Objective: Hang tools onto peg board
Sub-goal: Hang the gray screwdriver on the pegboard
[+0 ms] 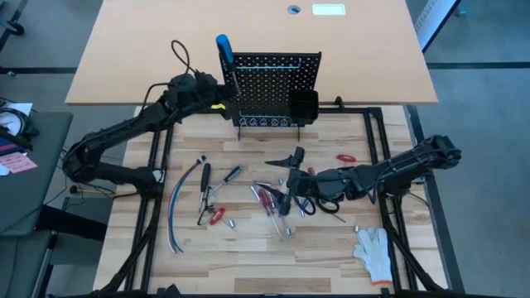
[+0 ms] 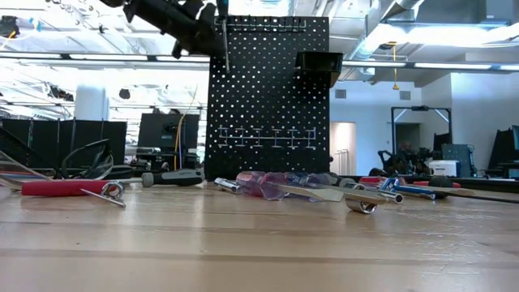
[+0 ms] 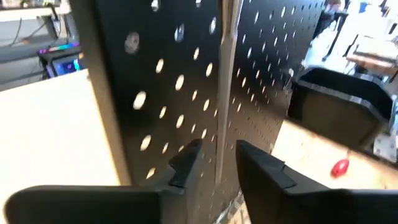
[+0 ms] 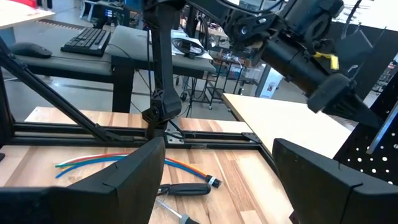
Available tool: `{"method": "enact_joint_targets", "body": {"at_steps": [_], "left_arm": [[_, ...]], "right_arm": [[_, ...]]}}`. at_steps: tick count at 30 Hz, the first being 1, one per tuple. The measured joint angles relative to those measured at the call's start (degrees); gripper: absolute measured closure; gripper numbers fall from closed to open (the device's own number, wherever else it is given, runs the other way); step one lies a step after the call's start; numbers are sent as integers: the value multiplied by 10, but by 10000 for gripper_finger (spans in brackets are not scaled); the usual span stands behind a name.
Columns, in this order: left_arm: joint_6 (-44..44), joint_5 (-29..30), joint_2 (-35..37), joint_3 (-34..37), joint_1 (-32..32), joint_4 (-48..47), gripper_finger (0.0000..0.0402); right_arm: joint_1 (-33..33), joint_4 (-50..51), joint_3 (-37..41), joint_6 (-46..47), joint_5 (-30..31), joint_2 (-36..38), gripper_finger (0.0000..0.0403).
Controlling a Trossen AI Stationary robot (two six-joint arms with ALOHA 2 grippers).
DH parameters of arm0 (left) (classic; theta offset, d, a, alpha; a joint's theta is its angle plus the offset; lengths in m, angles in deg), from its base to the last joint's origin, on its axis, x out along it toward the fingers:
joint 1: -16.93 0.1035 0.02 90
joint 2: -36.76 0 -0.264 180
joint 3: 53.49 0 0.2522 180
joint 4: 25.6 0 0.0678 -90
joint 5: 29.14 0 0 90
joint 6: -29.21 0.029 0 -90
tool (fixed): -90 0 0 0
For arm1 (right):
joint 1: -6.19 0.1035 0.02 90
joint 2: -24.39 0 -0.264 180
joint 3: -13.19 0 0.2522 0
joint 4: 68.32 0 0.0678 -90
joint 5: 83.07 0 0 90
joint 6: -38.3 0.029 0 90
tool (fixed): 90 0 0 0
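Note:
The black peg board point(image 1: 277, 83) stands upright at the table's far side, with a small black bin point(image 1: 302, 106) on its right. A blue-handled screwdriver point(image 1: 224, 45) stands upright at the board's top left corner, its handle above the top edge and its shaft point(image 3: 225, 93) running down the board's face. What it hangs by does not show. My left gripper point(image 3: 214, 152) is open, one finger on each side of the shaft with a gap on both sides. My right gripper point(image 4: 214, 168) hovers wide open over the loose tools point(image 1: 273, 199) at mid-table.
Screwdrivers, red-handled hex keys and small bits lie scattered across the middle of the wooden tabletop point(image 1: 248, 248). Coloured cables point(image 1: 175, 207) lie at the left, a white glove point(image 1: 374, 252) at the near right. A black frame point(image 1: 377, 124) borders the table.

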Motion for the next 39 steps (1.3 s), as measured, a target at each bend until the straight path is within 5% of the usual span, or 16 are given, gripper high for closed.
{"method": "enact_joint_targets", "body": {"at_steps": [6, 15, 23, 32, 39], "left_arm": [[30, 2, 53, 0, 0, -97, 272], [57, 27, 160, 30, -70, -249, 291], [-27, 163, 287, 199, -238, -247, 334], [-179, 317, 331, 355, -420, -219, 377], [-237, 391, 320, 436, -497, -153, 398]], "right_arm": [[0, 2, 0, 0, 0, -4, 97], [-13, 47, 0, -5, -33, -16, 97], [-50, 64, 0, -1, -188, -64, 97], [-98, -28, 0, 0, -195, -170, 97], [-119, -31, -21, 0, -207, -212, 97]]}}
